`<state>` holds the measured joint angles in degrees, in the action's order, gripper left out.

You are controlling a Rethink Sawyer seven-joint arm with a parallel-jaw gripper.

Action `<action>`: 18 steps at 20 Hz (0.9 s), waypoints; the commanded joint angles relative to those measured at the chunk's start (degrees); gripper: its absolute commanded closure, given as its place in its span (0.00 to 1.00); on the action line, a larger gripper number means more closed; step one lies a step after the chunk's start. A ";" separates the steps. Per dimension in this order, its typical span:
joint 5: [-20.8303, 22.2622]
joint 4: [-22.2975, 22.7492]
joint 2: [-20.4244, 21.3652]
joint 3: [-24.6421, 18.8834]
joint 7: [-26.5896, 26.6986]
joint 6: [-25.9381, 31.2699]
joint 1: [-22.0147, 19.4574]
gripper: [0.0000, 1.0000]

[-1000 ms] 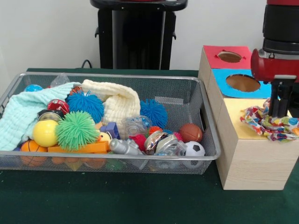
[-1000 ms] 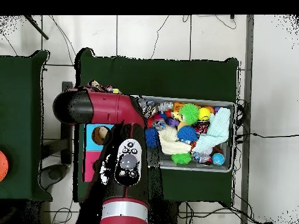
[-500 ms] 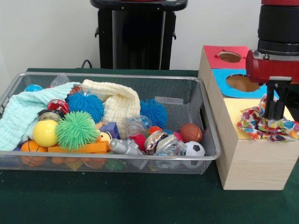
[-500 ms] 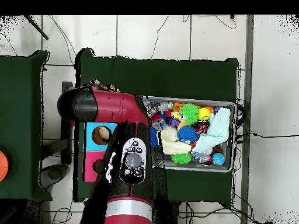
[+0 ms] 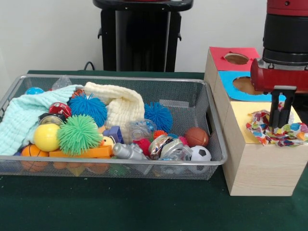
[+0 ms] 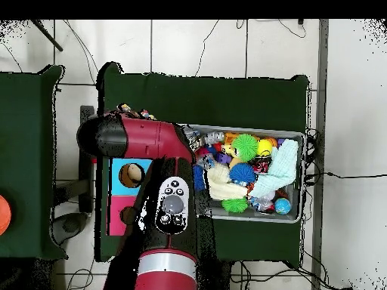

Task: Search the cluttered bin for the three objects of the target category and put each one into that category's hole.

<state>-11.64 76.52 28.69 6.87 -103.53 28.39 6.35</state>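
Soft, multicoloured cloth [image 5: 276, 130] sits bunched on the yellow box top [image 5: 245, 115], directly under my pincer [image 5: 277, 126], which pinches its middle. I judge it light, floppy; best held by a thick fold.

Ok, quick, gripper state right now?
Gripper: down in the multicoloured cloth on the box's yellow top; shut.

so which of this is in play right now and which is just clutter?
In play:
end effector
patterned cloth over the yellow section

Clutter:
cream cloth, mint cloth in the bin
spiky balls, green and blue
yellow ball
soccer ball
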 commanded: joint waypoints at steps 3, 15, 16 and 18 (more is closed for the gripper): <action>0.27 3.63 -3.79 -2.34 -9.73 -0.36 -0.47 1.00; 0.51 7.15 -3.31 -4.17 -8.49 -2.34 -1.77 1.00; 0.48 7.51 -3.20 -4.33 -8.39 -2.35 -1.89 1.00; 0.46 8.18 -2.99 -4.59 -8.31 -2.59 -2.10 1.00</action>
<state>-11.64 76.68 28.72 6.76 -103.53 27.58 6.35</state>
